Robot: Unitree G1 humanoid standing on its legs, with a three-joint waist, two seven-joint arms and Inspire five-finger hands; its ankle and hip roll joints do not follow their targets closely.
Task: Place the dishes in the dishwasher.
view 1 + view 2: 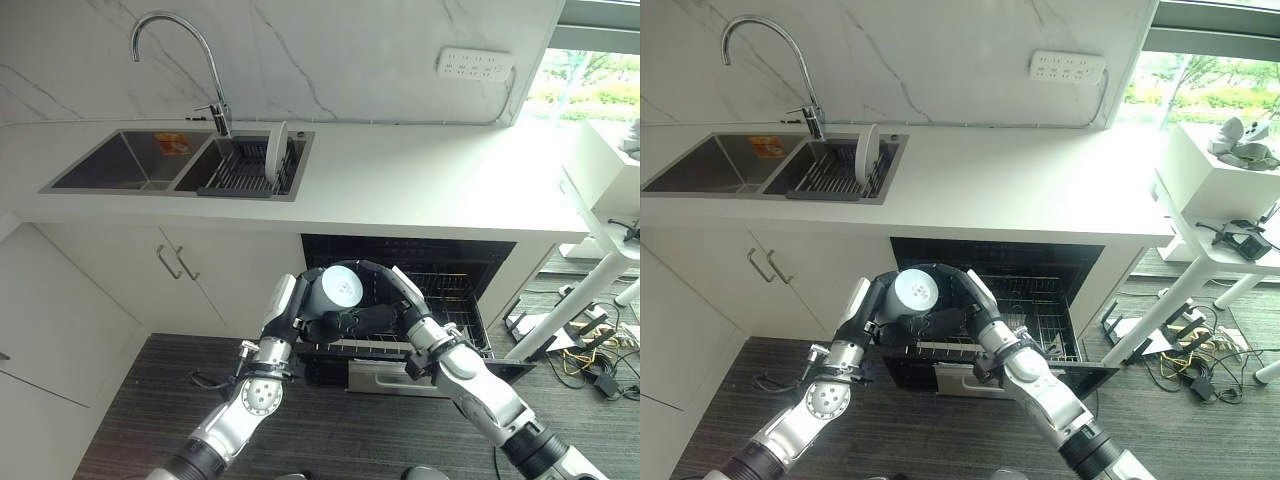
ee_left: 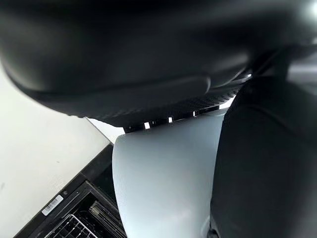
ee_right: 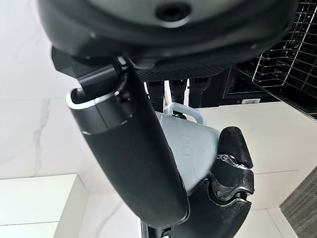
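Hands meet in front of the open dishwasher [image 1: 440,265], both around a pale blue mug [image 1: 341,287] held just above the front edge of the pulled-out wire rack [image 1: 440,300]. The left hand [image 1: 300,305] has its fingers curled round the mug's side, and the right hand [image 1: 365,318] reaches round it from the other side, thumb and fingers not yet closed on the body, with the mug's handle [image 3: 190,111] showing in the right wrist view. The mug's base faces up toward the head camera. Behind it the rack looks open, with free wire slots toward the back and right. The dishwasher door [image 1: 400,375] lies folded down below the arms. Up on the white bench [image 1: 430,180], a single white plate [image 1: 275,152] stands on edge in the drying rack [image 1: 240,170] inside the sink [image 1: 140,160], well apart from the hands.
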